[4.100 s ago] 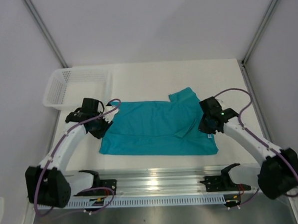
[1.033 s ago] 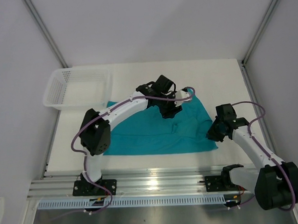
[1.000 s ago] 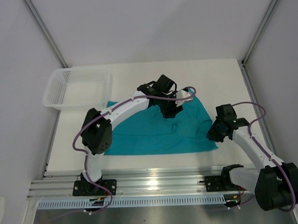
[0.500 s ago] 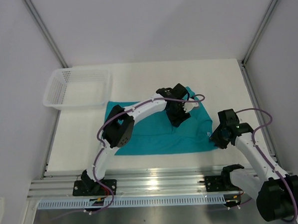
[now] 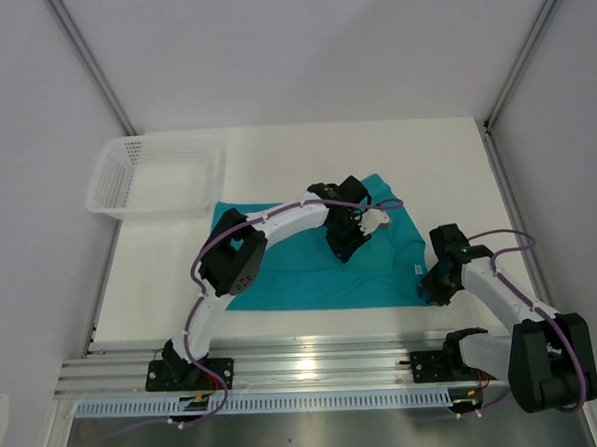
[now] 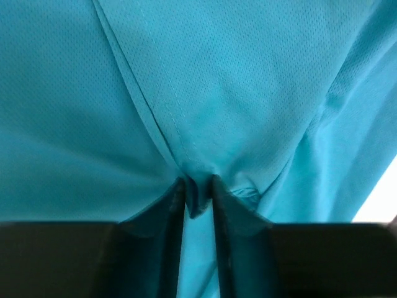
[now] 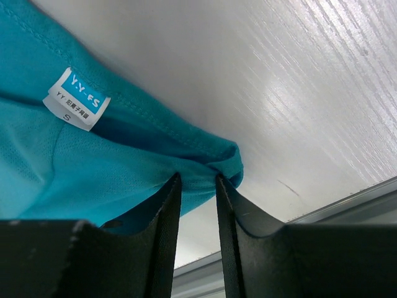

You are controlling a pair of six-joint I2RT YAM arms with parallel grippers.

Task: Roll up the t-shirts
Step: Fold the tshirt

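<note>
**Both pincers at the teal shirt**

The left gripper (image 6: 197, 186) is nearly shut, pinching a raised fold of the teal soft-cloth short-sleeved t-shirt (image 5: 291, 276), which lies spread on the white table (image 5: 275, 155) near a white plastic mesh basket (image 5: 124, 149); the right gripper (image 7: 196, 180) straddles the corner at the collar end, jaws narrowly apart, and whether it grips I cannot tell; beside it a small white-and-blue label (image 7: 75, 98) reads "Y.Y.FS" and "S".

A small label (image 7: 75, 98) on the teal t-shirt (image 7: 74, 180) reads "Y.Y.FS", then "YY" and the size letter "S".
</note>
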